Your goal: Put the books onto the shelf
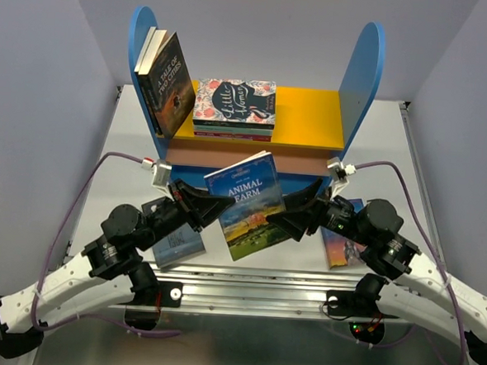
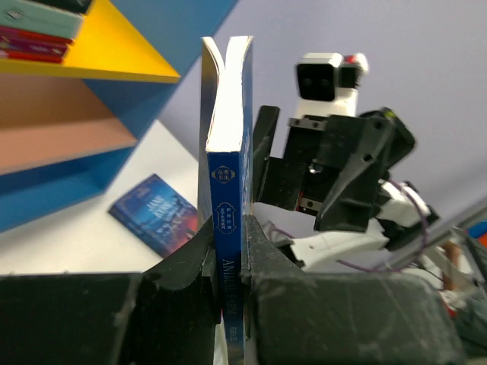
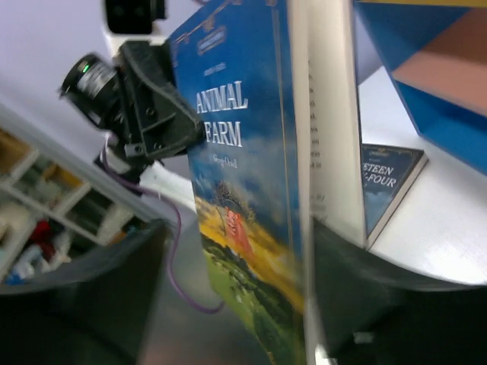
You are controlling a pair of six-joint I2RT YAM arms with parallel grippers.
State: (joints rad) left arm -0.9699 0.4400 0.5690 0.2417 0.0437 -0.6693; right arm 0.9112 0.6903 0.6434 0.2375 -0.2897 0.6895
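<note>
The Animal Farm book hangs above the tabletop in mid-frame. It is tilted, with its top toward 11 o'clock, just at 6 o'clock of the shelf. The top view shows the left claw at its 9 o'clock edge and the right claw at its 3 o'clock edge, but not how either grips.

The left wrist view settles the first: both black fingers are pressed onto the blue spine, pinching the book upright. The right wrist view shows the other claw spread, with 1 finger well clear of the cover.

Only the wrist views give the titles of the flat books: the Jane Eyre book and the Nineteen Eighty-Four book, the latter cut off by the page block. From above, a blue-grey paperback and an orange-and-blue paperback lie half under the arms, with no lettering legible.

On the yellow board, A Tale of Two Cities leans against the 9 o'clock panel with a second book, mostly hidden, behind it. The Little Women book tops a flat stack beside them. Bare yellow board runs from that stack to the 3 o'clock panel. The lower board is partly screened by the held book.
</note>
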